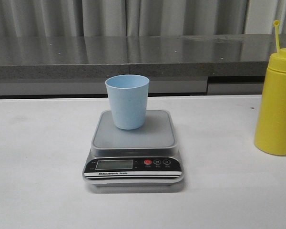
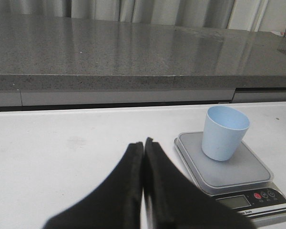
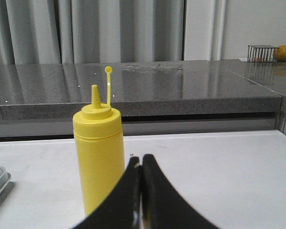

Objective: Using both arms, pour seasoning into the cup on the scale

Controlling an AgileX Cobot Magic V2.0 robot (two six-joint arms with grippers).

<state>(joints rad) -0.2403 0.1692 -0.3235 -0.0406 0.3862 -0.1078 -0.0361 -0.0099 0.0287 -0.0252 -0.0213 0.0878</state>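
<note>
Left wrist view, item 1: one left gripper [image 2: 143,181], black, its two fingers [image 2: 126,191] pressed together tip to tip with nothing between them, held over bare white table [image 2: 52,162]. Item 2: one scale [image 2: 257,171], near the gripper on the same table and apart from it, with a silver-grey platform and a black front panel carrying one red button and two dark buttons. Item 3: one cup [image 2: 225,132], light blue, upright and open-mouthed, standing on the scale platform towards its far side.

Right wrist view, item 4: one right gripper [image 3: 141,191], black, its two fingers [image 3: 155,195] closed against each other and holding nothing. Item 5: one seasoning bottle [image 3: 99,157], yellow, upright on the table just beyond the fingertips and to one side of them, not touched; one pointed nozzle uncapped, one thin tethered cap standing up beside it. Item 6: one grey stone counter [image 3: 181,90] behind the table, one wire rack [image 3: 260,52] and one orange fruit [image 3: 283,52] at its far end, and grey curtains [image 3: 86,28] behind.

Front view: neither gripper appears. One scale [image 1: 133,143] at the table's centre, one cup [image 1: 127,101] on its platform, one bottle [image 1: 276,105] at the right edge, well apart from the scale.
</note>
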